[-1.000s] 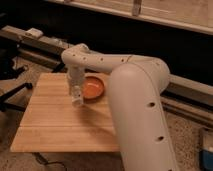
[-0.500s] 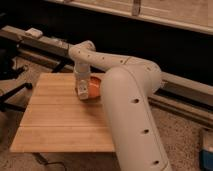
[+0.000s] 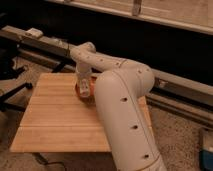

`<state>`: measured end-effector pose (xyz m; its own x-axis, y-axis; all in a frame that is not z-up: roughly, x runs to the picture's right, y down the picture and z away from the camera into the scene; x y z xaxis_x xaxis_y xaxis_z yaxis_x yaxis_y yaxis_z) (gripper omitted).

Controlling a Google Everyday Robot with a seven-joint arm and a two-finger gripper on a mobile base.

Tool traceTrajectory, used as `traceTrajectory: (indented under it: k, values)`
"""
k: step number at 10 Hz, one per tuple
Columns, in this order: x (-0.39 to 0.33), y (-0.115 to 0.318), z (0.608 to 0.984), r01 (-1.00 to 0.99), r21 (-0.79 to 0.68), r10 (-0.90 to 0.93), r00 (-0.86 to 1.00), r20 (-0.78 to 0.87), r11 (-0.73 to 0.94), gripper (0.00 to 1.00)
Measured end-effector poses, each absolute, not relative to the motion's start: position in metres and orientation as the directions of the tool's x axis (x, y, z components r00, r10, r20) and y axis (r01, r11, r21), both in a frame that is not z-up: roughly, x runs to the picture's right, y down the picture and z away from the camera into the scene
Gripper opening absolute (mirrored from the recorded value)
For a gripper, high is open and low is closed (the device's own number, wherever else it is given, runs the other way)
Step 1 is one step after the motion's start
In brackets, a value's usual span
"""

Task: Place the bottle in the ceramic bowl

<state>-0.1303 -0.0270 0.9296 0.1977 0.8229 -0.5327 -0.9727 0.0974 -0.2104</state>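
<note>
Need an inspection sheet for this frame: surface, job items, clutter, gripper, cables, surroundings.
Surface: wooden board, pale slats, lying flat over a speckled floor.
Job's things: ceramic bowl, orange, near the board's far edge, mostly hidden by the arm. Bottle, pale, showing at the gripper's tip over the bowl; whether it rests in the bowl cannot be told.
Clutter: nothing seen on the board.
Gripper: gripper pointing down over the bowl, at the end of the white arm.
Cables: a dark one at the board's near edge.
Surroundings: long metal rail behind the board; dark stand legs to the picture's left; blue object at the right edge.
</note>
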Motion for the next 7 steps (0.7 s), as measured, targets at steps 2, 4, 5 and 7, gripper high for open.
traceTrajectory:
  k: [2, 4, 5, 7]
  values:
    - [-0.126, -0.029, 0.933, -0.974, -0.206, 0.827, 0.191, -0.528, 0.094, 0.49]
    - [-0.121, -0.033, 0.932, -0.975, -0.204, 0.836, 0.182, -0.518, 0.086, 0.69]
    - [-0.119, -0.037, 0.931, -0.976, -0.203, 0.843, 0.173, -0.508, 0.079, 0.77]
    - [-0.113, -0.041, 0.929, -0.979, -0.194, 0.857, 0.155, -0.491, 0.065, 0.80]
